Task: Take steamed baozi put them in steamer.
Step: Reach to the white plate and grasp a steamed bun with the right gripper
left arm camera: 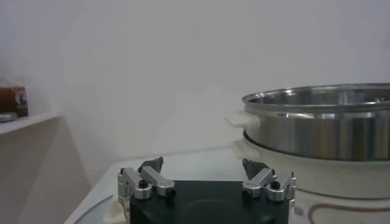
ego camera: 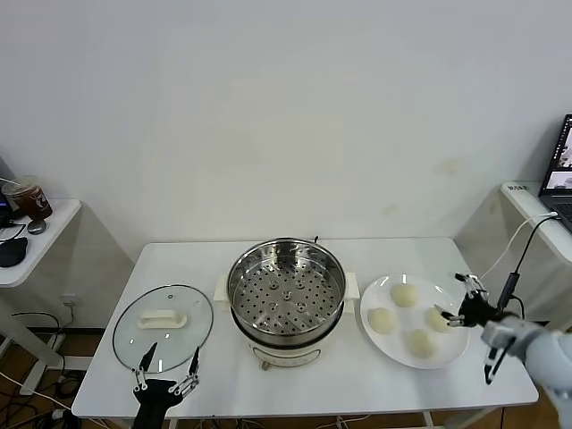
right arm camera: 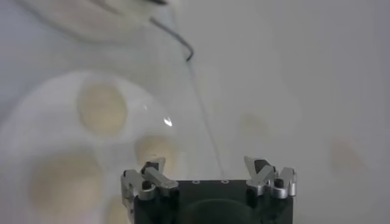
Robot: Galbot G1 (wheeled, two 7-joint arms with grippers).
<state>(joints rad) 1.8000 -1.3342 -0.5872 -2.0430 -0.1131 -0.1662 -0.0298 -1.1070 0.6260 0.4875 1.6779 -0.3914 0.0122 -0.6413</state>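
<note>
Four small, smooth, cream-white steamed buns [ego camera: 404, 294] sit on a flat round white plate [ego camera: 379, 344] just right of the large shiny stainless-steel steamer pot [ego camera: 286, 288], whose round glass lid [ego camera: 164, 327] lies off to its left on the white bench [ego camera: 375, 384], leaving the perforated tray open for loading. The right pincer [ego camera: 463, 306] hovers over the plate's far edge, jaws wide, empty. The left pincer [ego camera: 167, 365] waits by the lid, also wide.

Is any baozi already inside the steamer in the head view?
No: the steamer shows only its bare perforated tray, while all four baozi sit on the white plate beside it.
</note>
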